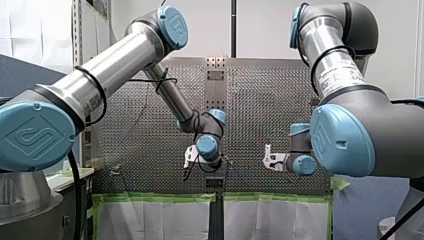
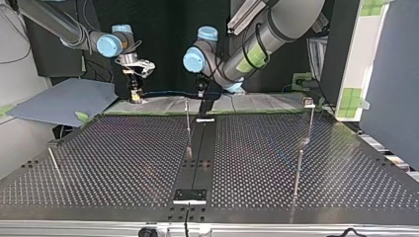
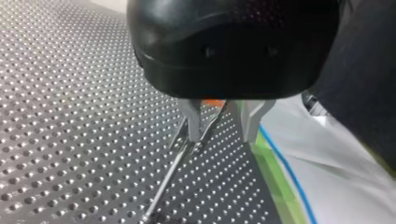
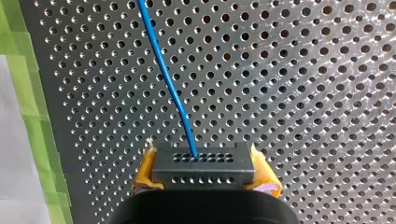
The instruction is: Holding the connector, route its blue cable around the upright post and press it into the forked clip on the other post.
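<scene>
Right gripper (image 4: 203,158): clamped on connector (image 4: 204,164); one blue cable (image 4: 168,84) (beside green tape (image 4: 28,93)).
Left gripper (image 3: 222,138): fingers apart.
Tall posts (image 2: 188,128): two, well apart.

Bright glare on perforated table (image 3: 70,116); wrist-view foregrounds seemingly soft; dim backdrop

arms 2: left arm (image 1: 115,65), right arm (image 1: 340,65) | grippers 2: left gripper (image 3: 222,133), right gripper (image 4: 204,179) | connector (image 4: 203,163) 1 | cable (image 4: 166,79) 1 | posts 3, top view: mid-desk post (image 2: 188,118), right-edge post (image 2: 307,123), left-edge post (image 2: 51,153) | desk (image 2: 123,163) 1
</scene>
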